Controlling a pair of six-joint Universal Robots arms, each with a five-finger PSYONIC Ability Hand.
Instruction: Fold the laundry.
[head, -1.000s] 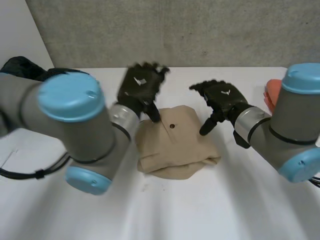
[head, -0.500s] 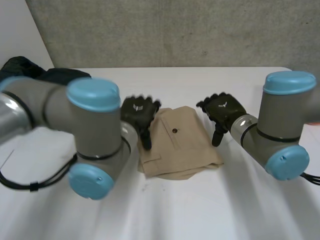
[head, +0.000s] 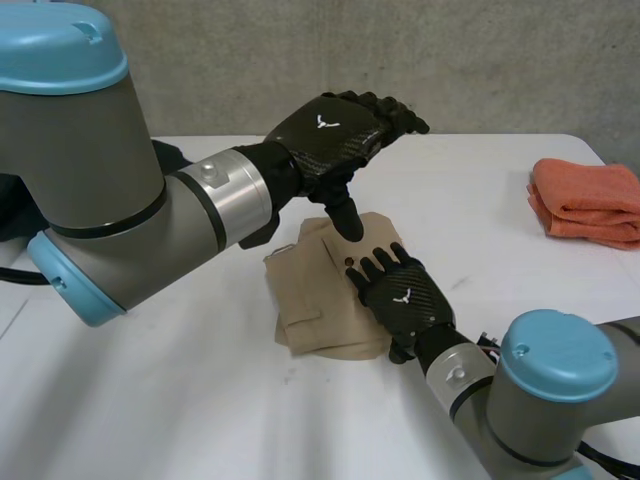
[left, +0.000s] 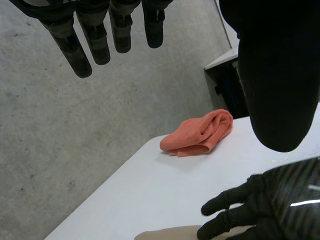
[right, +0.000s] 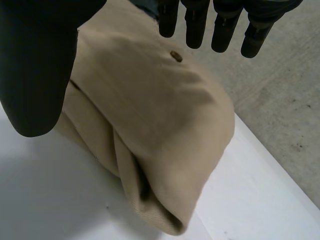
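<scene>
Tan folded garment (head: 310, 300) under spread-fingered right hand (head: 405, 300), left hand (head: 330, 135) straight-fingered, empty, above

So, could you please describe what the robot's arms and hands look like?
The left arm and right arm are thick grey cylinders with round light-blue caps and silver wrist cuffs. The left hand and right hand are black with a carbon-weave sheen and a small white mark on the back.

Bright, even, diffuse overhead light
</scene>
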